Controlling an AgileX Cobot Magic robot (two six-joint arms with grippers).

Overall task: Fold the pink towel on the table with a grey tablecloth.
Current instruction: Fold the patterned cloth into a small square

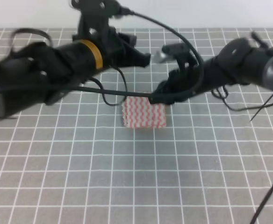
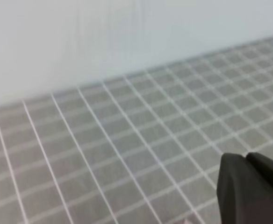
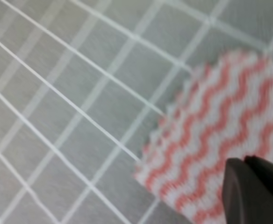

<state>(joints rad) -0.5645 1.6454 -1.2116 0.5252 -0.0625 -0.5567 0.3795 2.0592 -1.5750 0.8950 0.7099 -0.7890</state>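
Grey grid-cloth counter [image 1: 80, 177] fills frame. Pink towel [image 1: 144, 114] lies at centre, folded small. Right tool [image 1: 156, 99] at towel's upper right corner; left tool [image 1: 143, 58] above; jaw states unclear.

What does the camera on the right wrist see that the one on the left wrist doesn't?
Only the right wrist view shows much of the thin pink-and-white zigzag-striped towel, its serrated edge lying on the cloth. Only the left wrist view shows the pale wall behind the table, and just a sliver of the towel. Both share the grey tablecloth with white grid lines and dark fingers poking in at the lower right corner.
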